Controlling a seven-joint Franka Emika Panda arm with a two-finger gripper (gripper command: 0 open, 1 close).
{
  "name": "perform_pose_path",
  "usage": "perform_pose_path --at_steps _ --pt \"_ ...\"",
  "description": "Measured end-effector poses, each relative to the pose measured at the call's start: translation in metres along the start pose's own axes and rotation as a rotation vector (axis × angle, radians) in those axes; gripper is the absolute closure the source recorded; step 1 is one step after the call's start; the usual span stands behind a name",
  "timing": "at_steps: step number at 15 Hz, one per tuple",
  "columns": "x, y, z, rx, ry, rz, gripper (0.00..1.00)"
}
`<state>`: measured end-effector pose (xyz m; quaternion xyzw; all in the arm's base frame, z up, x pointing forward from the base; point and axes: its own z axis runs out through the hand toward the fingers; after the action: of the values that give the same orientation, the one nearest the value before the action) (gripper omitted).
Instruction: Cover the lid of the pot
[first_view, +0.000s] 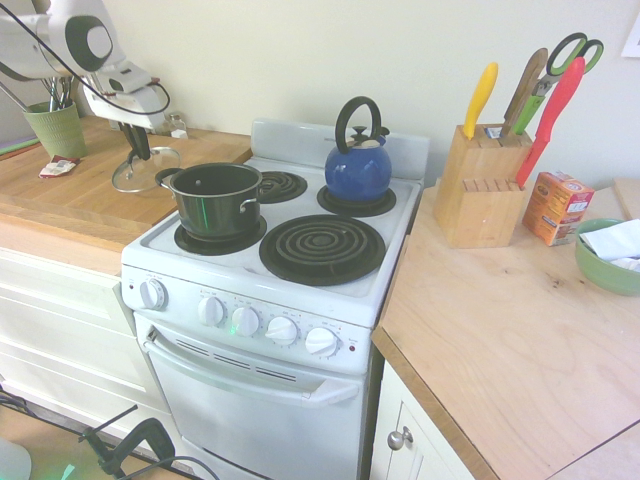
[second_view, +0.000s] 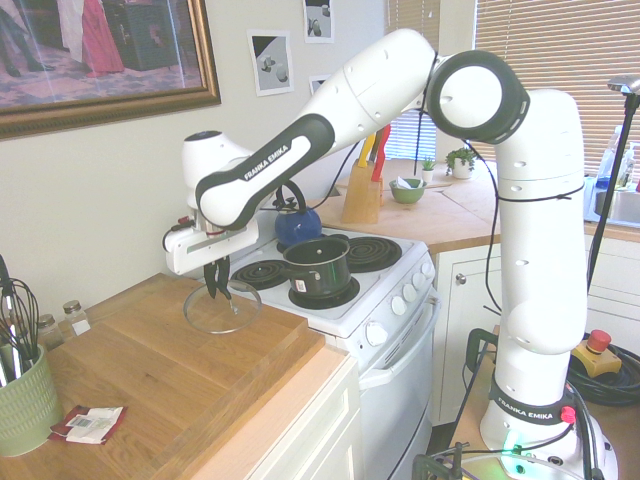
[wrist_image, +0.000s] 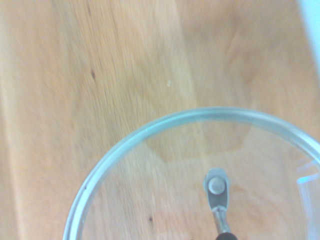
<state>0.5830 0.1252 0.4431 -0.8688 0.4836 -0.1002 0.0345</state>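
The white four-burner electric stove (first_view: 300, 275) stands between two pale wooden countertops (second_view: 190, 370), its left edge flush with the counter where the arm works. On the front-left coil sits the dark green-black glossy round pot (first_view: 215, 200), open-topped, one side handle reaching toward the counter edge; the front-right coil beside it is bare, and the blue kettle with a black arched handle (first_view: 358, 165) stands well apart on the back-right coil. The round clear glass lid with a thin metal rim (second_view: 222, 308) hangs tilted just above the wooden counter, near the stove's edge and to the pot's left in the first exterior view, with open board all around it. The black two-finger gripper (second_view: 216, 285) points down with its fingers pinched together on the lid's small dark knob. In the wrist view the lid's rim (wrist_image: 200, 116) arcs over bare wood grain.
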Motion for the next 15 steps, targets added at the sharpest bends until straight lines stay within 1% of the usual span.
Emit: perform_pose_path --at_steps 2,5,9,11,15 --pt "0.013 0.001 -0.027 0.02 0.017 0.021 1.0" --pt "0.048 0.008 -0.071 0.041 0.047 0.081 1.0" --pt "0.086 0.043 -0.119 0.038 0.076 0.162 1.0" --pt "0.096 0.068 -0.129 0.018 0.08 0.194 1.0" --pt "0.119 0.134 -0.123 -0.019 0.082 0.26 1.0"
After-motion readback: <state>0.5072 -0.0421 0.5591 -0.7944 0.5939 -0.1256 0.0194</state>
